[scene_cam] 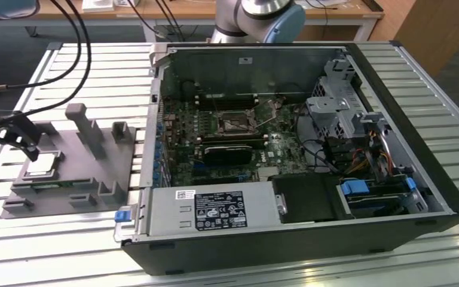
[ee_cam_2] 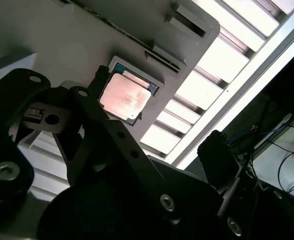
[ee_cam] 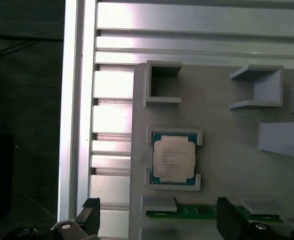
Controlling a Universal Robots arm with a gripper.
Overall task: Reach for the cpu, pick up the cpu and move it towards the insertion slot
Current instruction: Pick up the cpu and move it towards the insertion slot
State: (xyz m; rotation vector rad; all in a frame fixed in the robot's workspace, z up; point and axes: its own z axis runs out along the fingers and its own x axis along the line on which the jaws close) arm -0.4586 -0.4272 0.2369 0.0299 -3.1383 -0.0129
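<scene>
1. Hand (scene_cam: 24, 146) hangs over the grey tray (scene_cam: 70, 170) at the exterior view's left. It is just above the cpu (scene_cam: 41, 165) and not touching it. In the first wrist view its two black fingers (ee_cam: 88, 216) stand spread wide, gripping nothing.
2. The cpu (ee_cam: 172, 159) lies flat in a shallow seat near the tray's edge, silvery face up, with low lips at two sides. The second wrist view shows the cpu (ee_cam_2: 124, 98) past the hand's dark linkage.
3. Upright blocks (scene_cam: 82, 128) stand on the tray near the cpu, and a green memory stick (ee_cam: 186, 213) lies in a groove just beside it.
4. The slot (scene_cam: 236, 124) sits on the board inside the open case (scene_cam: 293, 245), well apart from the cpu. A black module (scene_cam: 225, 154) lies just beside it. Tray and case rest on a slatted metal surface (scene_cam: 421, 89).
5. The fingers are cut off at the edge of the first wrist view.
6. The cpu face bears fine print, and a label (scene_cam: 217, 210) on the case's metal box bears more. Both are too small to make out.
</scene>
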